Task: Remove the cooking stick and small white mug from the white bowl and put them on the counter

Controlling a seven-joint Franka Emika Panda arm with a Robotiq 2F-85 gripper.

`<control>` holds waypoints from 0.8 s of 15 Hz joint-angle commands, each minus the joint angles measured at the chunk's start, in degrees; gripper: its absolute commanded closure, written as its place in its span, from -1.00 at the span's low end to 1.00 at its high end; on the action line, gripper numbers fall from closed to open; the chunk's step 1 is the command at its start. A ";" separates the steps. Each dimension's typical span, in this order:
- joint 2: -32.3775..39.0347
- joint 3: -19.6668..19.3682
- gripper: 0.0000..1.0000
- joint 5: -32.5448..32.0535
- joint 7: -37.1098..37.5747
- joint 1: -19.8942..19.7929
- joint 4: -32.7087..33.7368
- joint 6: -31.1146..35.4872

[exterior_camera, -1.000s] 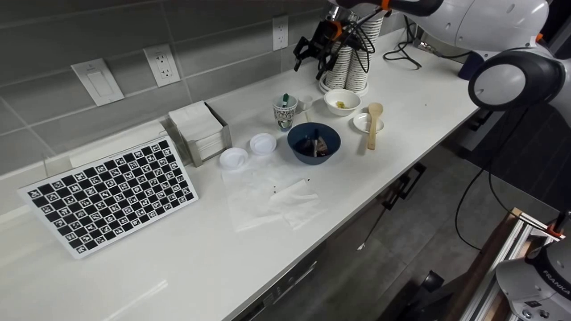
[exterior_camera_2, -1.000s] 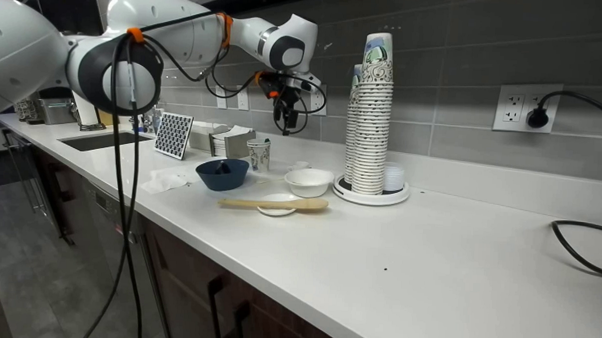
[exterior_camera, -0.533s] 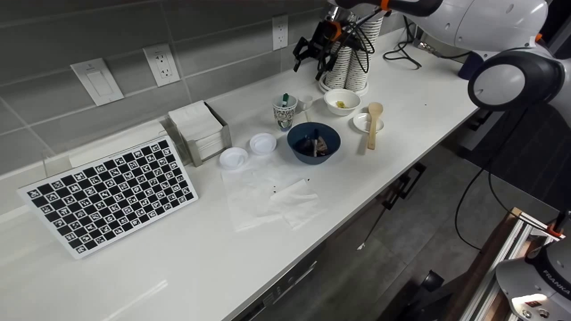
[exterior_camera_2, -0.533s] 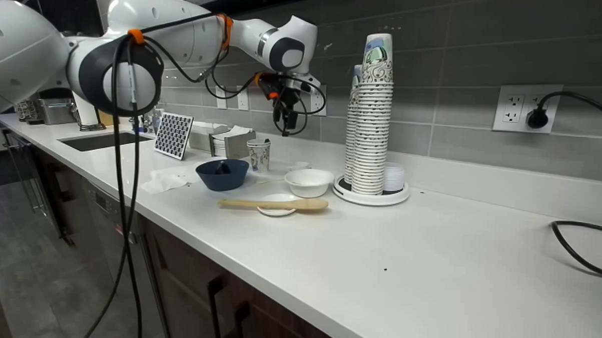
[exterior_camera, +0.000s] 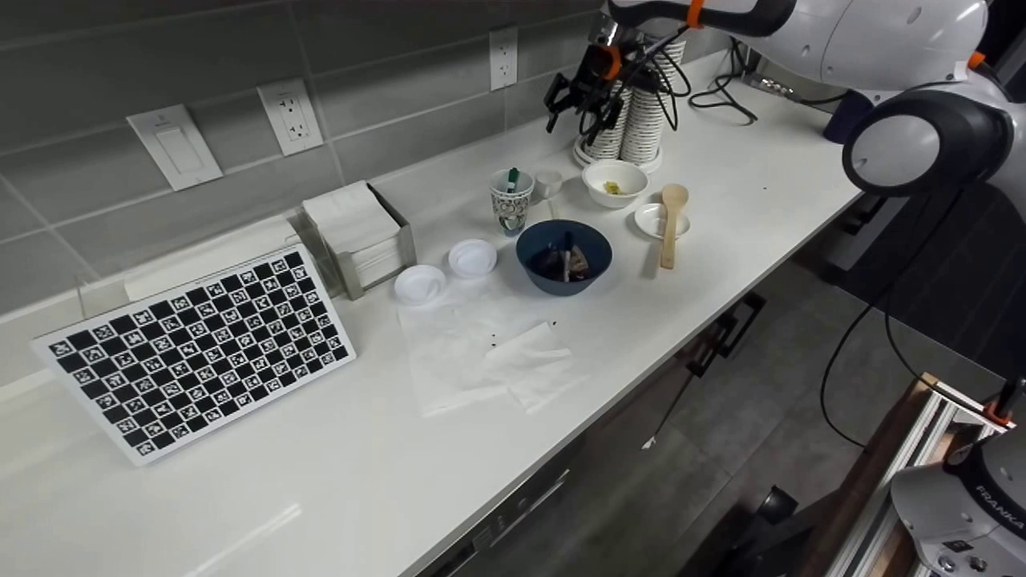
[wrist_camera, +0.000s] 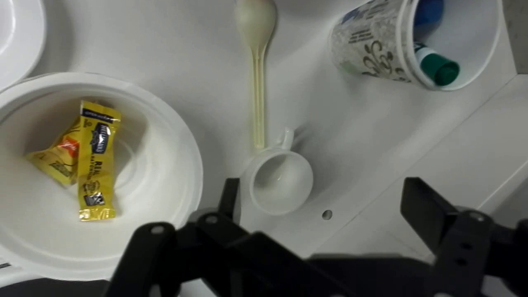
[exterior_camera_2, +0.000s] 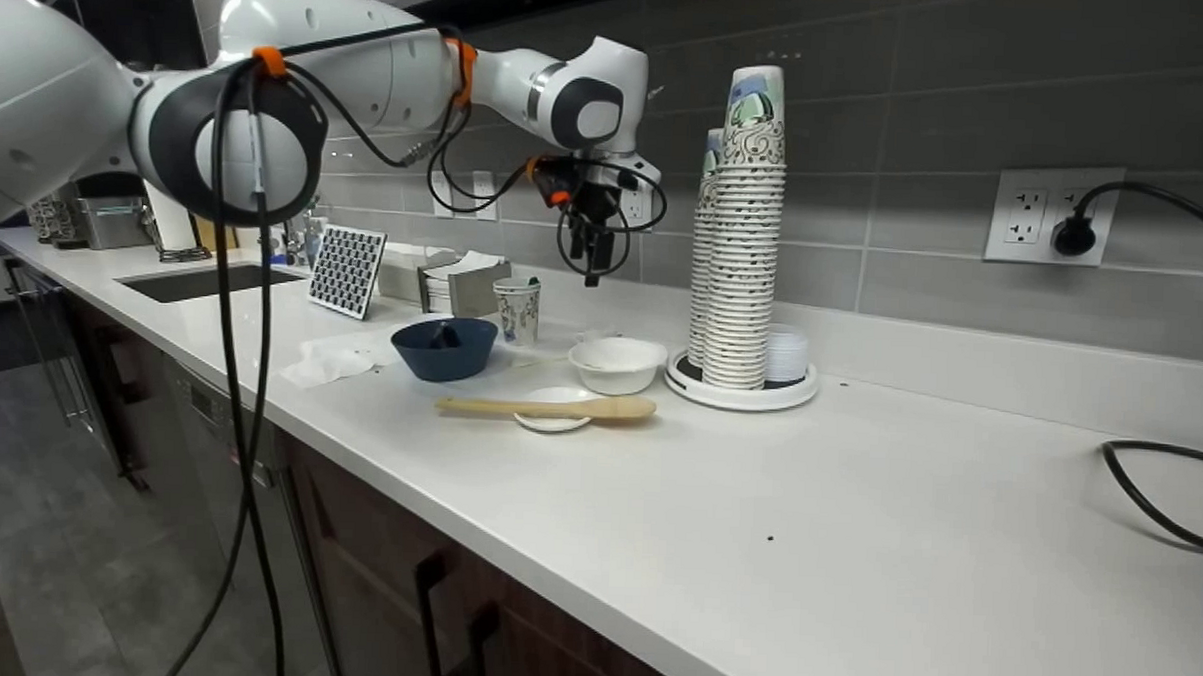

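Observation:
The cooking stick [exterior_camera: 672, 220], a pale wooden spoon, rests across the small flat dish, outside the white bowl [exterior_camera: 617, 198]. Inside that bowl lie yellow packets [wrist_camera: 97, 161]. The small white mug [wrist_camera: 281, 183] stands upright on the counter [exterior_camera: 337, 481] beside the bowl, its handle pointing up in the wrist view. Above the counter, near the cup stacks, hangs my gripper [wrist_camera: 321, 185], open and holding nothing. From the wrist, the mug appears below the gap, nearer the left finger [wrist_camera: 229, 198].
Tall paper cup stacks [exterior_camera_2: 744, 273] stand close to the gripper. A marker cup [wrist_camera: 371, 49] and a pale plastic spoon [wrist_camera: 258, 82] lie near the mug. The dark blue bowl [exterior_camera: 561, 280] and flat white dish [exterior_camera: 648, 218] sit towards the front. The tiled wall [exterior_camera: 417, 80] rises behind.
My gripper has shifted sideways, to the right in both exterior views, and sunk slightly in the last half second. It stays open. The objects on the counter have not moved.

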 commanded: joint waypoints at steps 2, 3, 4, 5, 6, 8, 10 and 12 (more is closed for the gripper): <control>-6.24 1.06 -1.00 2.75 -1.42 -3.97 -10.86 1.46; -7.35 1.30 -1.00 3.43 -1.37 -4.81 -13.14 2.09; -8.75 1.47 -1.00 4.03 -1.62 -5.52 -15.75 2.65; -10.21 1.79 -1.00 4.75 -2.22 -6.23 -18.46 3.67; -11.21 1.97 -1.00 5.29 -2.68 -6.73 -20.56 5.07; -13.61 2.03 -1.00 6.48 -2.40 -7.48 -25.08 7.98; -16.11 1.99 -1.00 7.51 -2.45 -7.91 -29.72 10.85; -18.60 1.88 -1.00 8.48 -2.78 -7.90 -34.40 14.92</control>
